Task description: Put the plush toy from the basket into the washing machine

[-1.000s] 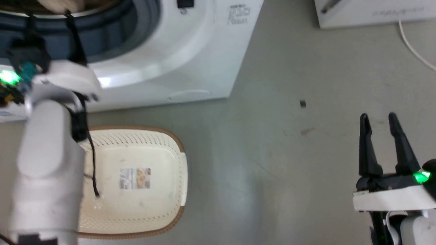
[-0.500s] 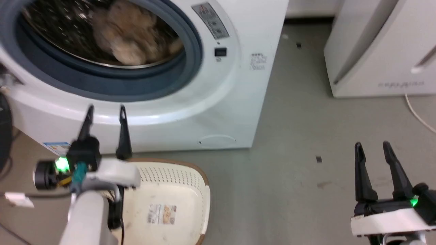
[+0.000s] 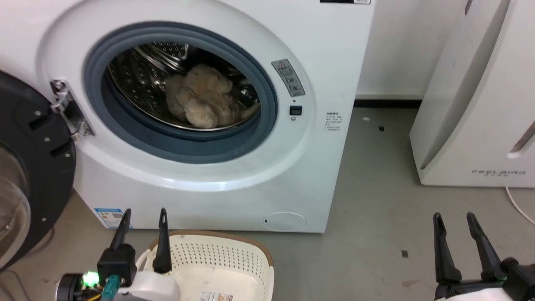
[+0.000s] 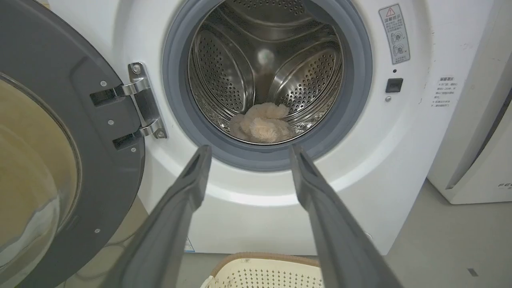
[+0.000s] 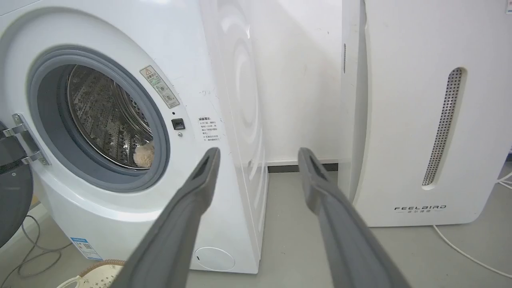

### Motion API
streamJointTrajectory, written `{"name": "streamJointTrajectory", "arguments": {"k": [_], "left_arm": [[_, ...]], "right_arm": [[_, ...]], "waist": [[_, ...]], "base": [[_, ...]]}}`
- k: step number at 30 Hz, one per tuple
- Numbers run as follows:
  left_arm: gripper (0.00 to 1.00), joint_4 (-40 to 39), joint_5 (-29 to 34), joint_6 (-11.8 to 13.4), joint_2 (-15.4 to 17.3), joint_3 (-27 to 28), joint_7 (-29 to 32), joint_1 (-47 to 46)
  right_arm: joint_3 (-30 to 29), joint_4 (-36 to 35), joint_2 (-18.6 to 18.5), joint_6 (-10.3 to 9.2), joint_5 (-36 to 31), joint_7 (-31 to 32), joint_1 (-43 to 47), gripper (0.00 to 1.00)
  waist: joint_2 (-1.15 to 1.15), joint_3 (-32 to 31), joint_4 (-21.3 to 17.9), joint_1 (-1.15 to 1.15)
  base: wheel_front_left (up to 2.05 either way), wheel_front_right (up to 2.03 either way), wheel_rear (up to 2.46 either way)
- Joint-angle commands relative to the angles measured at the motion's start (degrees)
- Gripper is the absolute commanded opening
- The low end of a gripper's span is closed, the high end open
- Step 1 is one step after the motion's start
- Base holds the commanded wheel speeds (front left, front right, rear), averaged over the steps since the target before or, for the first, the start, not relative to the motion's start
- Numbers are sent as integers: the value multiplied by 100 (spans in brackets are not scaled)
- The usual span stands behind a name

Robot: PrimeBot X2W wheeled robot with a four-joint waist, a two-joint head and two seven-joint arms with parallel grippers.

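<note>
The fluffy cream-beige plush toy (image 3: 204, 101) lies inside the steel drum of the white washing machine (image 3: 234, 175), at the drum's bottom (image 4: 262, 124); a bit of it peeks past the door ring (image 5: 145, 155). The round black door (image 3: 25, 167) stands swung open at the left. The cream perforated basket (image 3: 217, 259) sits on the floor before the washer with nothing plush in it, its far rim (image 4: 268, 264) just below my left fingers. My left gripper (image 3: 144, 215) is open and holds nothing, over the basket's left end. My right gripper (image 3: 453, 219) is open over bare floor at the right.
A white curved FEELBIRD appliance (image 3: 480, 108) stands to the washer's right, with a white cable (image 3: 518, 207) on the grey floor beside it. Cables (image 5: 28, 256) lie on the floor under the open door. Open floor stretches between the washer and that appliance.
The head camera has tilted up, bringing the washer's whole door opening and drum into view. My left gripper has come back out of the drum, leaving the plush toy inside, and now sits low over the basket.
</note>
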Motion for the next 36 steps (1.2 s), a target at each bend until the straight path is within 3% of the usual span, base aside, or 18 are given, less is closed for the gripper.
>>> {"name": "streamJointTrajectory", "arguments": {"k": [1, 7, 8, 36], "left_arm": [[100, -33, 50, -19, -9, 18, -29, 110], [100, -50, 66, -91, -24, 49, -29, 276], [0, -18, 31, -60, -23, 37, 5, 221], [0, -211, 78, -132, -92, 52, 286, 218]], "right_arm": [[-13, 22, -6, 3, -14, -25, 105, 100], [-17, 79, -6, 3, 4, -25, 227, 100], [-4, 71, 0, 0, 0, 3, 156, 0], [80, 51, -1, 1, -204, 285, 28, 0]], "waist": [[0, -107, 32, 2], [0, -223, 19, 2], [0, -221, 20, 2], [0, -186, -21, 2]], "base": [[0, 0, 0], [0, 0, 0], [0, 0, 0], [0, 0, 0]]}}
